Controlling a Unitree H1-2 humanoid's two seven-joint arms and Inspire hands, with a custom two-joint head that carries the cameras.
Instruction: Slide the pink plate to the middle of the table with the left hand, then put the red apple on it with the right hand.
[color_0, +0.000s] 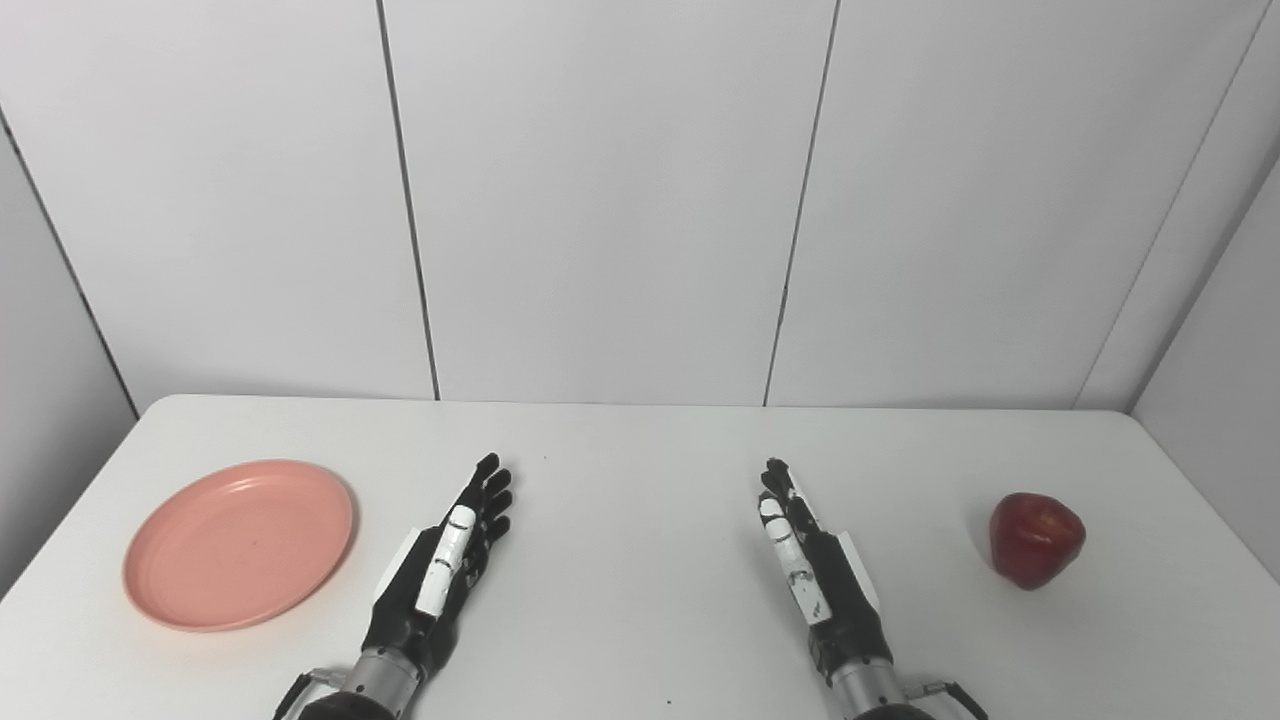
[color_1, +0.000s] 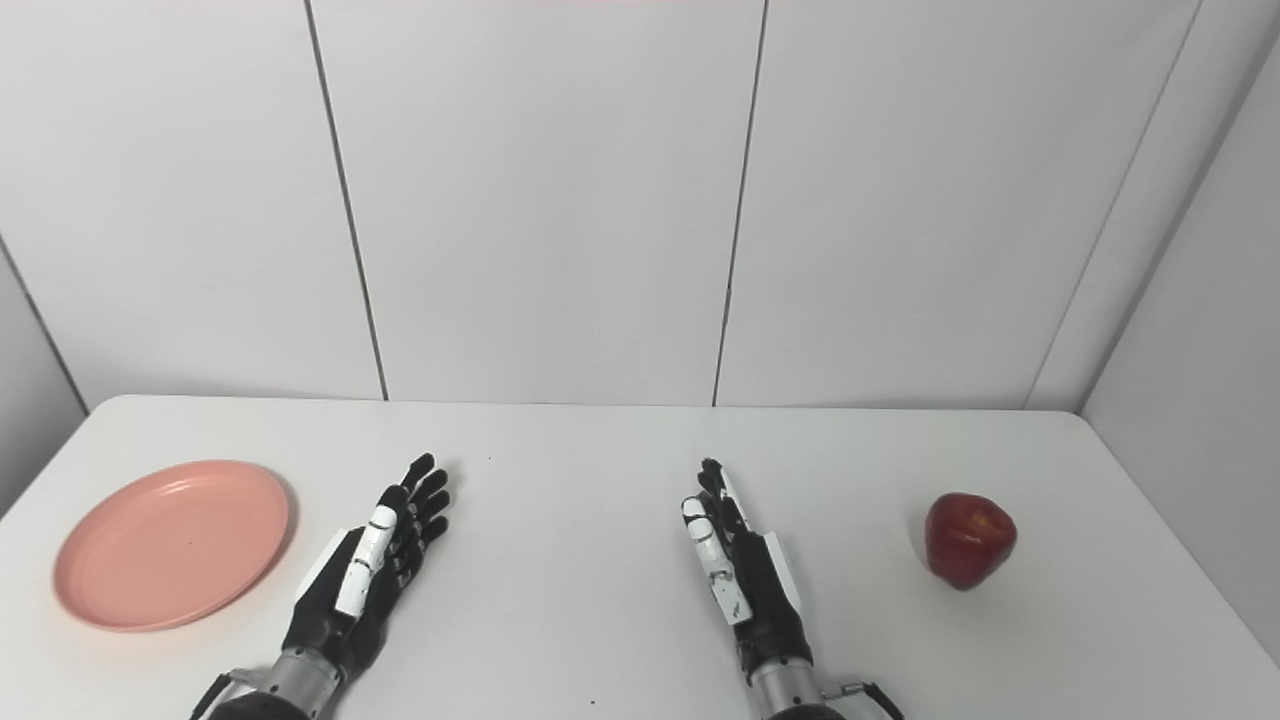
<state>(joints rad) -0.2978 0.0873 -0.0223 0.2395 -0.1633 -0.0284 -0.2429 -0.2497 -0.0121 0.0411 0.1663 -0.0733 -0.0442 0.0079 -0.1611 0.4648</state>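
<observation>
I have the white table in view, bare across its whole middle, so I judge nothing of the task is done yet: both the slide and the placing remain. The pink plate lies flat at the near left, close to the table's left edge, with open surface to its right for the slide. My left hand rests just right of the plate, fingers stretched out straight, holding nothing. My right hand lies likewise, extended and empty, right of centre. The red apple stands upright at the right, well apart from that hand, fairly near the right edge.
</observation>
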